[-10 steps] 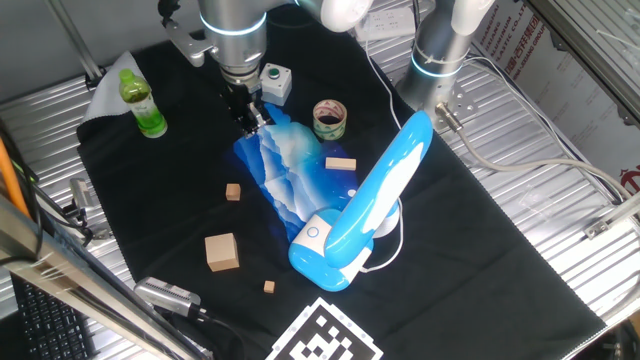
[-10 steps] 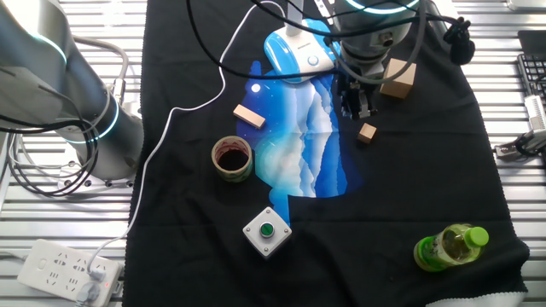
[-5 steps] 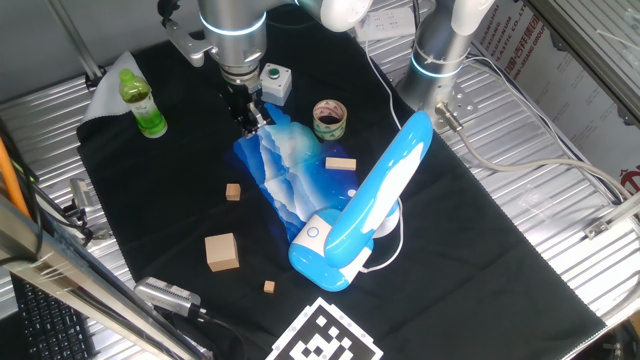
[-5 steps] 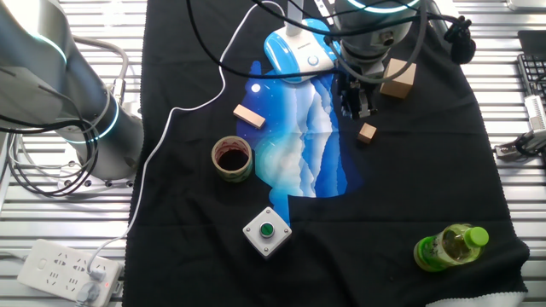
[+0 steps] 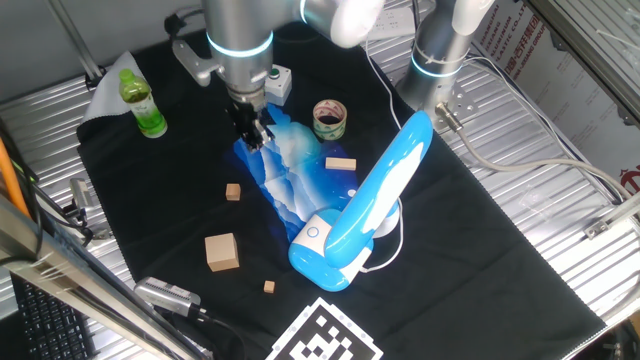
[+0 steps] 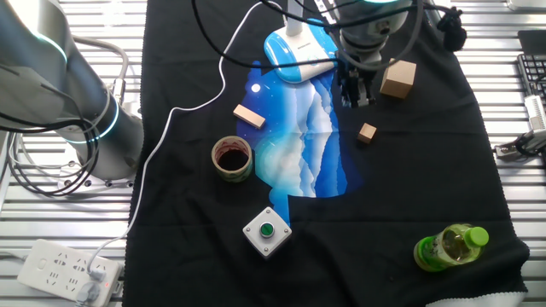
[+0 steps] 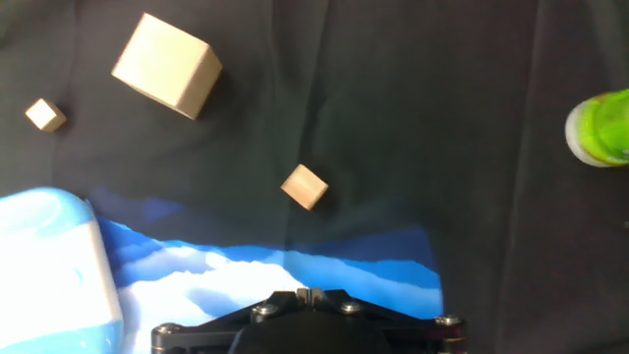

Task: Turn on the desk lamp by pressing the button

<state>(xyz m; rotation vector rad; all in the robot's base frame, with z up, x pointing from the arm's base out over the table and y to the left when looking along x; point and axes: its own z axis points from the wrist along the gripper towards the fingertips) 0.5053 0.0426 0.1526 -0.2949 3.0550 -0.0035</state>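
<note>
The sky-blue and white desk lamp (image 5: 385, 180) lies folded at the middle of the black cloth, its rounded base (image 5: 318, 252) towards the front. The small round white button (image 5: 313, 233) sits on top of that base. My gripper (image 5: 253, 132) hangs over the far left edge of the blue-white patterned sheet (image 5: 295, 175), well back from the button. In the other fixed view the gripper (image 6: 354, 89) is just right of the lamp base (image 6: 290, 53). In the hand view the fingertips (image 7: 310, 293) touch each other, shut and empty, and the lamp (image 7: 49, 270) is at the lower left.
A green push button on a grey box (image 5: 274, 80), a tape roll (image 5: 329, 118) and a green bottle (image 5: 142, 100) stand at the back. Wooden blocks lie about: a large cube (image 5: 222, 250), a small cube (image 5: 233, 191), a flat piece (image 5: 340, 164).
My gripper has moved a little along the sheet's edge towards the lamp base. Nothing else has moved.
</note>
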